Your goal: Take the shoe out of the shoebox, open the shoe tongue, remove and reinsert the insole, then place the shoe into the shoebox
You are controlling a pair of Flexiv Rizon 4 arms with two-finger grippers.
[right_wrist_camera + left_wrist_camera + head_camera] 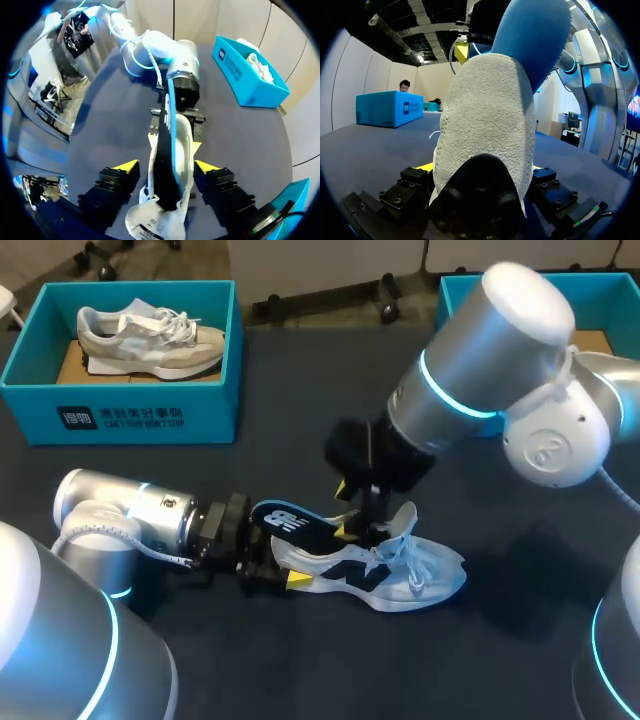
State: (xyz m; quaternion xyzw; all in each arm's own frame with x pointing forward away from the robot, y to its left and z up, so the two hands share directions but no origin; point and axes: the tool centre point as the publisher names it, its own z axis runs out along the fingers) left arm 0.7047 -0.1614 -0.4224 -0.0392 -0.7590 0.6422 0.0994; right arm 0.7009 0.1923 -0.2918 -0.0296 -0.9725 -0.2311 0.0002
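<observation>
Steadiness matters: my left gripper (283, 564) clamps the shoe (410, 575) heel at nine o'clock — my right gripper (166, 167), grip unclear, should move the insole (290, 520) lengthwise.

Left claw (278, 562) clamps shoe (410, 575) heel; right claw (167, 167) straddles it, seemingly open.

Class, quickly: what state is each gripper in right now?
Left gripper: shut on the shoe, at its heel.
Right gripper: open, fingers either side of the shoe and its raised insole.
</observation>
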